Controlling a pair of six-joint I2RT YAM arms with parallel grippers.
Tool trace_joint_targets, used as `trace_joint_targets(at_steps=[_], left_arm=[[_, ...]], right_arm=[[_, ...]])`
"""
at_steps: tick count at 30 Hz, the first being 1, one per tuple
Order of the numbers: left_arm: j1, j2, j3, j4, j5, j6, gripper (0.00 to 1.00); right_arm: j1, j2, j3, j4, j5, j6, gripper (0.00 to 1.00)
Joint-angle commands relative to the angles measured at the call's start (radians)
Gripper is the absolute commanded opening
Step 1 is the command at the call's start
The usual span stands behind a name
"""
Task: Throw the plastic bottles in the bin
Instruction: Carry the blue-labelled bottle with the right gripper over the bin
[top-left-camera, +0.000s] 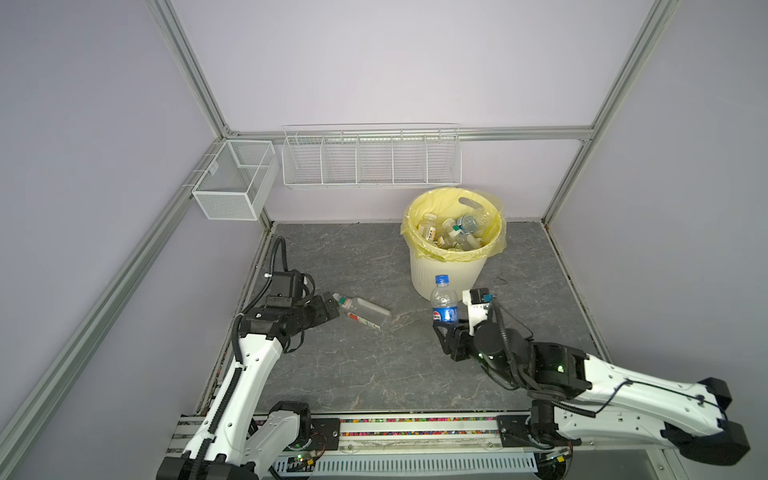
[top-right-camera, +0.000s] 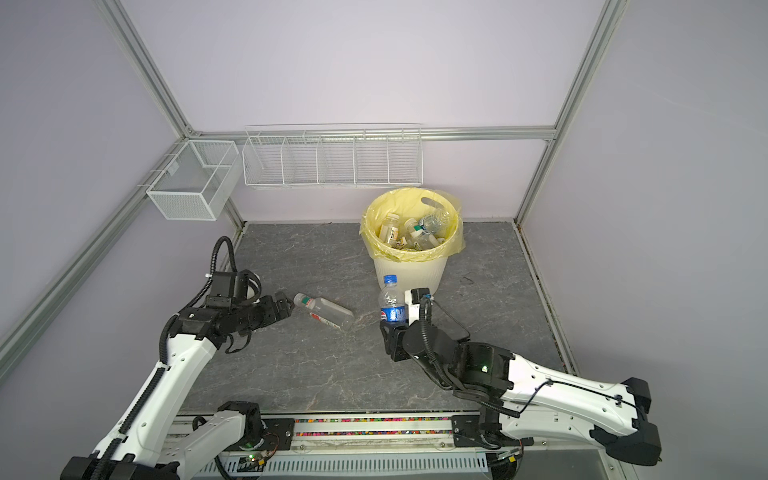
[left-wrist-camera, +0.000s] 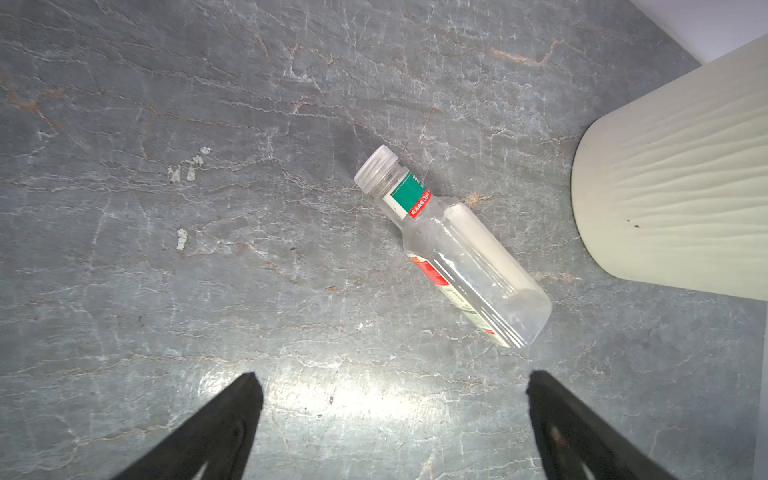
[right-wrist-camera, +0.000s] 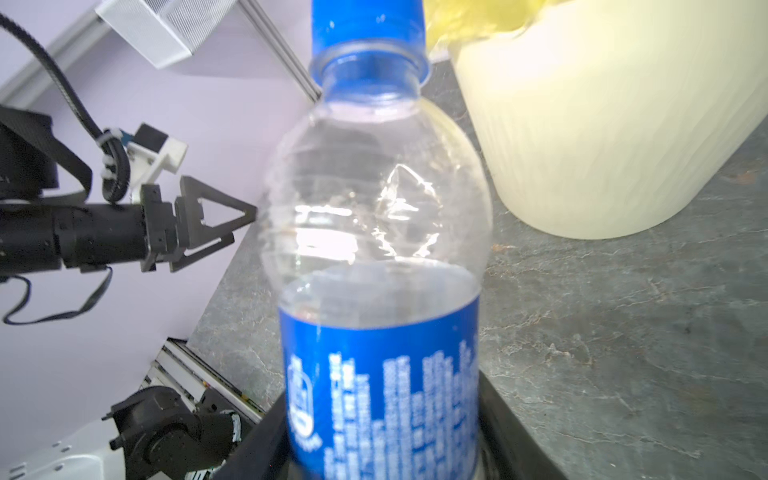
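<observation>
Nearest, the right jaws clasp the blue-labelled bottle (top-left-camera: 444, 305) low on its body, upright, just in front of the bin (top-left-camera: 446, 276). Held so low, it could tip and strike the rim when lifted. The left jaws gape beside the clear bottle (top-left-camera: 362, 312), which lies on the surface (top-left-camera: 374, 365) and may roll if nudged. Other bottles (top-left-camera: 451, 232) already lie in the bin.

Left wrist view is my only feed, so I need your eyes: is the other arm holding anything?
Observer: Yes, the right claw grips an upright blue-labelled bottle by its lower part.
Operator: How full is the bin?
Observer: It holds several bottles, all below its rim.
Operator: Anything else loose on the table?
Observer: No, only the clear bottle before your left claw.
</observation>
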Motion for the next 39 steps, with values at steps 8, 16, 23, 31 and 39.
trace_joint_targets(at_steps=[8, 16, 23, 31, 39], left_arm=[[0.006, -0.023, -0.014, 0.002, 0.015, -0.004, 1.00], [0.006, -0.030, -0.009, -0.005, 0.018, -0.005, 1.00], [0.006, -0.074, -0.026, 0.018, 0.013, -0.010, 1.00], [0.006, -0.046, -0.021, 0.010, 0.016, -0.012, 1.00], [0.007, -0.053, -0.024, 0.011, 0.015, -0.015, 1.00]], right_arm=[[0.006, -0.195, -0.013, -0.173, 0.228, -0.023, 0.55], [0.005, -0.302, -0.065, -0.240, 0.290, 0.007, 0.55], [0.005, -0.324, -0.057, -0.263, 0.312, 0.015, 0.55], [-0.004, -0.210, 0.082, -0.217, 0.404, -0.046, 0.55], [-0.210, 0.073, 0.404, -0.216, 0.268, -0.161, 0.55]])
